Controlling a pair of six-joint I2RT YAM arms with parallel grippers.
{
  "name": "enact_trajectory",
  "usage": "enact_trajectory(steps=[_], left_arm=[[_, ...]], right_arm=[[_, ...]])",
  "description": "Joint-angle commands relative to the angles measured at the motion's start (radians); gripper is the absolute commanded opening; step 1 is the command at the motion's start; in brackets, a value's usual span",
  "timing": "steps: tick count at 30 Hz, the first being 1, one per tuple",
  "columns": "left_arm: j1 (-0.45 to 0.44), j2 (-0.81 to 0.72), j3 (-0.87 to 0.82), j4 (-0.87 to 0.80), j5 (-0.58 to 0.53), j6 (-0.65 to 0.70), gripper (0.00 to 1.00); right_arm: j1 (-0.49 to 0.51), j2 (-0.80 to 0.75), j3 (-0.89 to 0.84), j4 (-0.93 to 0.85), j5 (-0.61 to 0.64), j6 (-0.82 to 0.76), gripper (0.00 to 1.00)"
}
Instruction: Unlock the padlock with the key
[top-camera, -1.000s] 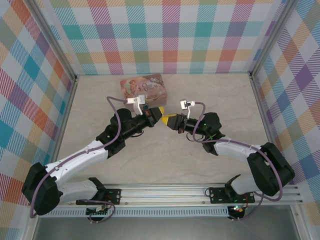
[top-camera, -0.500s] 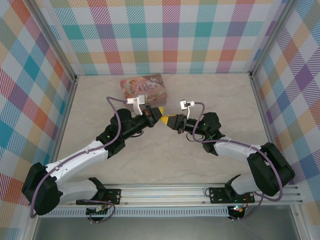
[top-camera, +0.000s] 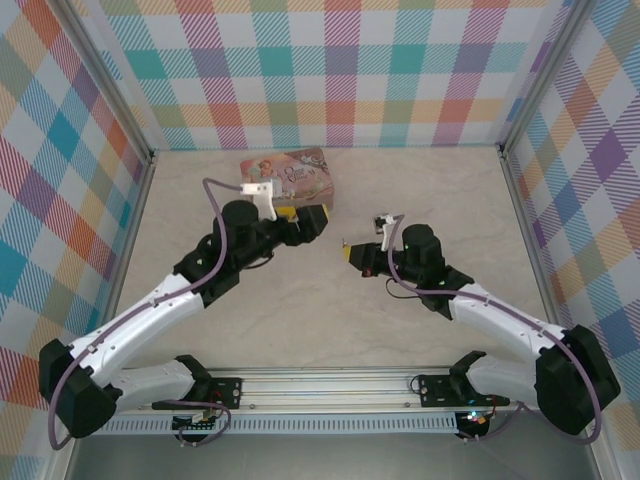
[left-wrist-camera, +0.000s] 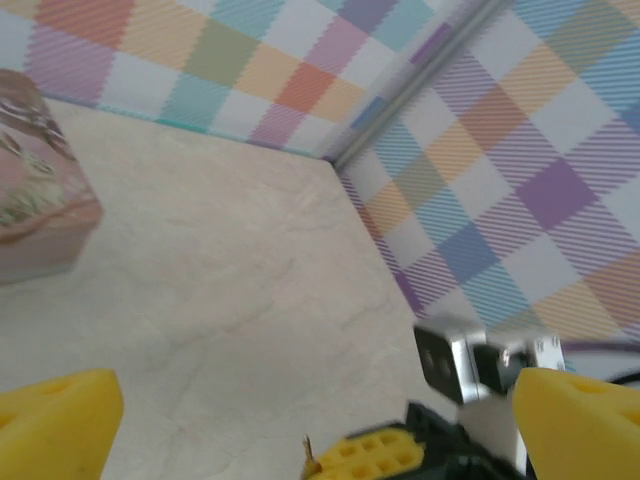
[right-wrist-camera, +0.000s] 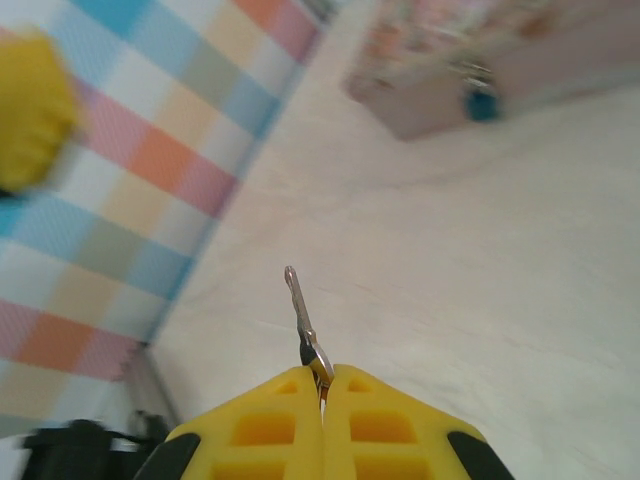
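Works over a pale table (top-camera: 420, 190) walled in plaid, with the pink tin (top-camera: 288, 174) at upper centre of the overhead frame. Holds the left gripper (top-camera: 314, 222) just below the tin, its yellow fingers (left-wrist-camera: 55, 425) spread wide into the lower corners of the left wrist frame, and the right gripper (right-wrist-camera: 322, 378) at bottom centre of the right wrist frame, tips pressed together. Pinches the key (right-wrist-camera: 300, 305) there, blade pointing up, well apart from the padlock (right-wrist-camera: 482, 103), a teal speck on the tin's side at upper right.
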Motion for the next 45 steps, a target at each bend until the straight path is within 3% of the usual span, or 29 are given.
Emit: enact_trajectory(steps=[1, 5, 11, 22, 31, 39, 45], left_arm=[[0.051, 0.122, 0.130, -0.225, -0.044, 0.119, 1.00], [0.074, 0.333, 0.277, -0.301, -0.106, 0.209, 1.00], [0.096, 0.672, 0.553, -0.342, -0.070, 0.289, 1.00], [0.116, 1.068, 0.965, -0.458, -0.021, 0.320, 1.00], [0.124, 1.191, 1.103, -0.523, -0.037, 0.333, 1.00], [0.115, 1.118, 0.926, -0.484, -0.020, 0.339, 1.00], [0.089, 1.015, 0.757, -0.425, -0.011, 0.339, 1.00]], right_arm=[[0.004, -0.039, 0.029, -0.332, 0.188, -0.126, 0.00], [0.004, -0.076, 0.017, -0.439, 0.273, -0.138, 0.00], [0.004, -0.126, -0.014, -0.471, 0.311, -0.116, 0.00], [0.004, -0.148, -0.002, -0.528, 0.348, -0.115, 0.00], [0.004, -0.145, 0.000, -0.533, 0.347, -0.109, 0.00], [-0.002, -0.171, 0.027, -0.586, 0.367, -0.120, 0.01], [-0.068, -0.248, 0.017, -0.594, 0.315, -0.100, 0.02]])
